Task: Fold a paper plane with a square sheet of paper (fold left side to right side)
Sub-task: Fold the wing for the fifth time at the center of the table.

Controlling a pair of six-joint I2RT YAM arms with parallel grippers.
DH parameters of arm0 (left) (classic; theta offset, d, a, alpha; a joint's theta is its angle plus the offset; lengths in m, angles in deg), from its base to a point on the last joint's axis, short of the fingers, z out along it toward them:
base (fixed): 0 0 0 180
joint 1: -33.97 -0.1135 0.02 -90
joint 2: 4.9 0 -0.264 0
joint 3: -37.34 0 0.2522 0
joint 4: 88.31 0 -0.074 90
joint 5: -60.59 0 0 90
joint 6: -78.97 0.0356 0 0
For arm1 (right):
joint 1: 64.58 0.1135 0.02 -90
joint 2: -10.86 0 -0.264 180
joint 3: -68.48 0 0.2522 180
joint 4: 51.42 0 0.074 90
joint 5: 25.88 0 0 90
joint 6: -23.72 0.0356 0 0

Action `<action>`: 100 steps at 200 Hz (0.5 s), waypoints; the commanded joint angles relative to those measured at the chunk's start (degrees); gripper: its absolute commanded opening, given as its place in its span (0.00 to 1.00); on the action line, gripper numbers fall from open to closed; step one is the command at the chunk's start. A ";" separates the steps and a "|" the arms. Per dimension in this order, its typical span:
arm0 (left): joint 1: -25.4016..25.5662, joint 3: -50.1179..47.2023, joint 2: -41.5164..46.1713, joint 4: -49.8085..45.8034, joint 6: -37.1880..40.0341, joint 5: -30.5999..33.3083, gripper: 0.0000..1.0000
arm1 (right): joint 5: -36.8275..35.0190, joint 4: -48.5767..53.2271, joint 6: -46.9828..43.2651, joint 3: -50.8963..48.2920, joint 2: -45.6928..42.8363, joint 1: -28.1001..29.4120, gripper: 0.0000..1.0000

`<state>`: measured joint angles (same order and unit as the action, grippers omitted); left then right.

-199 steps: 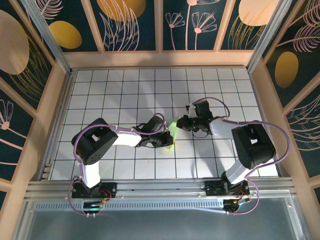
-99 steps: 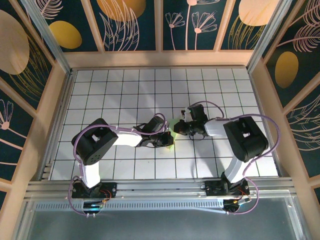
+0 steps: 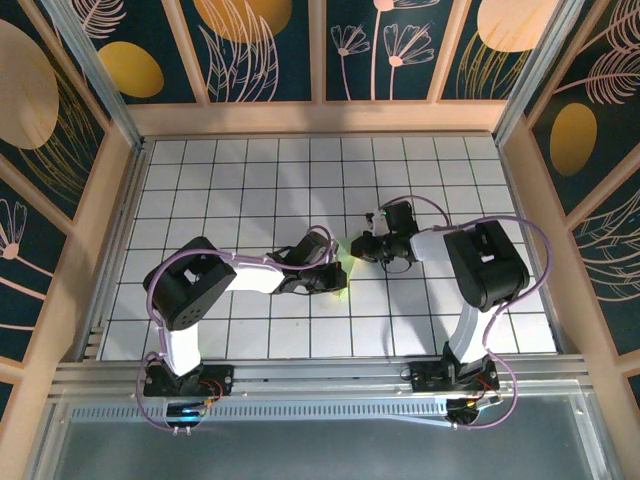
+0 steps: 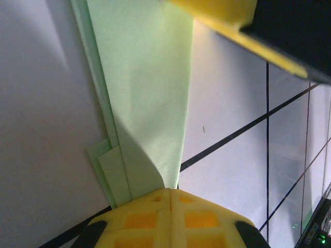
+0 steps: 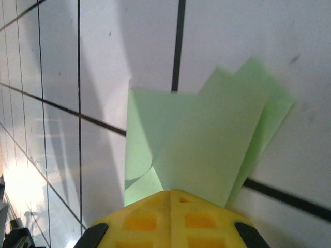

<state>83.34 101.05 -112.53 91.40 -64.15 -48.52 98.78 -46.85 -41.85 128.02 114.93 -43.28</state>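
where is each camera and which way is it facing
top external: above and behind the arms, looking down on the gridded table; both arms show whole, left gripper and right gripper meeting at the folded paper.
left wrist: on the left arm, looking along its shut yellow fingers at the paper; the right gripper's finger crosses the top corner.
right wrist: on the right arm, looking along its own shut fingers at the paper's layered flaps.
shared: both wrist views show the same green paper.

The sheet of paper [image 4: 150, 93] is lying on the desk [image 4: 41, 129], stretching ahead of the left gripper [image 4: 170, 194], with the right gripper [image 5: 170, 195] sitting at its far end.
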 commanded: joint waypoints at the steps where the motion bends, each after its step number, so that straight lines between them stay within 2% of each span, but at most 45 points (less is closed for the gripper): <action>1: 0.00 -2.41 -2.58 -9.50 1.17 3.60 0.00 | -5.91 0.40 -3.04 2.30 2.61 -2.90 0.00; 100: -0.02 -2.49 -2.39 -8.74 0.88 3.91 0.00 | -4.23 3.62 -5.06 11.36 7.90 -8.25 0.00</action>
<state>83.38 101.05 -112.53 91.43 -64.15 -48.37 98.49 -46.02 -44.52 137.14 121.42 -49.95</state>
